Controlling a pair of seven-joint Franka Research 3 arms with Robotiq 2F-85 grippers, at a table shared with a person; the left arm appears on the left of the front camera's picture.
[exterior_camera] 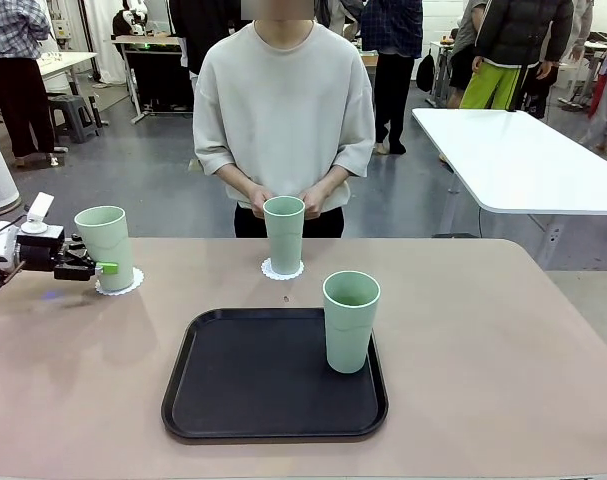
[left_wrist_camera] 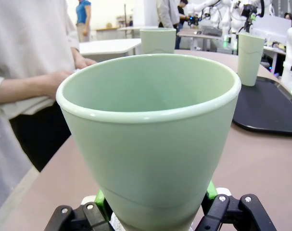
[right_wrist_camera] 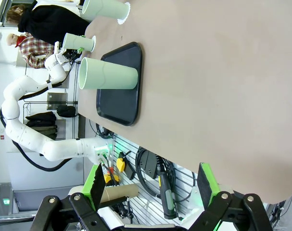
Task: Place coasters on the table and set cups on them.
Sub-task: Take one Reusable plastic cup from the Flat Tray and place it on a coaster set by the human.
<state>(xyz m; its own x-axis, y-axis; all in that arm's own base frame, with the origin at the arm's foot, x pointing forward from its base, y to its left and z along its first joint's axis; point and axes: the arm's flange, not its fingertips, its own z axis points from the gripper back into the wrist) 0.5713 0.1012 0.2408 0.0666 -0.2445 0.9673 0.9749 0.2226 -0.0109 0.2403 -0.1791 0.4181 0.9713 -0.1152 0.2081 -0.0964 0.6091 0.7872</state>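
Left of frame: your left hand [exterior_camera: 91,268] gripped the cup [exterior_camera: 104,240] low down, with its base on the coaster [exterior_camera: 120,286]. Your right hand [right_wrist_camera: 152,187] hung wide and empty. The second cup [exterior_camera: 283,230] stood at upper centre of the tabletop [exterior_camera: 503,340], and the third cup [exterior_camera: 350,320] on the tray [exterior_camera: 243,390]. Risk: if you released while pulling sideways, you could tip the tall cup or drag the thin coaster out from under it.

Front view: fixed on robot's side, fairly high, facing across the table [exterior_camera: 493,350] at the person [exterior_camera: 283,110] standing opposite. Left wrist view: low, pressed up to one cup [left_wrist_camera: 150,144], facing along the table past the tray [left_wrist_camera: 271,110]. Right wrist view: rolled sideways, off the table's edge, well back. All three share tray and cups [exterior_camera: 351,320].
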